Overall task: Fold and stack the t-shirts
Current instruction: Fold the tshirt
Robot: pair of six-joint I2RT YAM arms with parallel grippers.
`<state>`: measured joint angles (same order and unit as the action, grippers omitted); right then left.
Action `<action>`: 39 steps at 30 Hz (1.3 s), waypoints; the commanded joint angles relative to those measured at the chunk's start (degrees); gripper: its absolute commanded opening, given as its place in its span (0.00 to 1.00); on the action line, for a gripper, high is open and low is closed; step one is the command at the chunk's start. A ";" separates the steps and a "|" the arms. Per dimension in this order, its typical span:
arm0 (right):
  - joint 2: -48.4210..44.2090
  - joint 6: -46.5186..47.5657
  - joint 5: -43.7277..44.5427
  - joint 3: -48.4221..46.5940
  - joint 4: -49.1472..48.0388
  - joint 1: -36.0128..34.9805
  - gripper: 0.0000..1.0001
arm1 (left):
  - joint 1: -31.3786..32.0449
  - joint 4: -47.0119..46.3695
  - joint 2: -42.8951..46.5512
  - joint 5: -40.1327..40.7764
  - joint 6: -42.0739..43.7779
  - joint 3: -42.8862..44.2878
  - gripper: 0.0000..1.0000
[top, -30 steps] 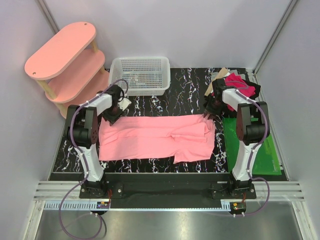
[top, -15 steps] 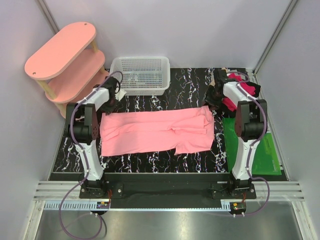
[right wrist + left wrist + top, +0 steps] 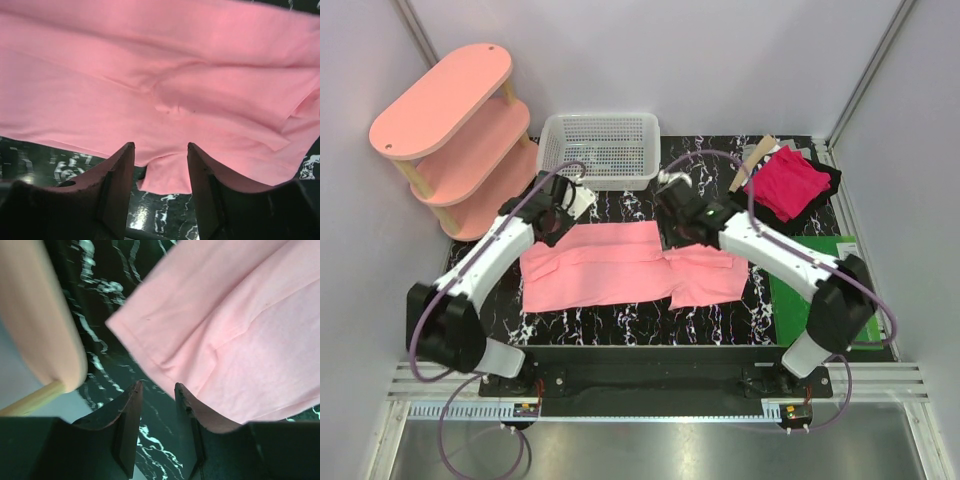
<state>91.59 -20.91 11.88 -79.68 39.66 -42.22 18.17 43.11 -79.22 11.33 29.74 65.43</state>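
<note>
The salmon-pink t-shirt (image 3: pixel 605 268) lies flat on the black marbled table (image 3: pixel 620 322). Its hemmed corner sits just ahead of the left gripper (image 3: pixel 157 390), whose fingers stand narrowly apart and empty. The right gripper (image 3: pixel 160 157) hovers above mid-shirt, fingers moderately apart, holding nothing. The cloth looks light and limp, so corners and hems seem the surest pinch.

Desk (image 3: pixel 620 320): black, with white marble-like veins.
Basket (image 3: pixel 601 150): white mesh.
Pink shirt (image 3: pixel 610 265), in front of the basket: plain light salmon-pink.
Red shirt (image 3: pixel 792 183), right of the basket: plain deep magenta-red.
Mat (image 3: pixel 782 300), right of the basket, nearer: glossy green.
Shelf (image 3: pixel 445 100), left of the basket: pale pink boards, tan legs.
</note>
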 commanded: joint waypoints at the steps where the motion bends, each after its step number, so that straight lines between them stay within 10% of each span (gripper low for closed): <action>1: 5.70 3.86 10.88 3.74 1.21 -4.79 0.52 | -0.77 -0.57 -9.70 -0.44 -3.19 0.84 0.36; 39: 24.42 3.59 13.43 -2.85 -2.75 -6.74 0.39 | -0.86 -4.18 -9.73 1.76 -2.67 -3.20 0.34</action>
<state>114.45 -17.74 23.14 -80.38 38.28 -49.01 17.50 40.97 -92.38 12.05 26.50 62.70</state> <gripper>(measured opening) 0.393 0.346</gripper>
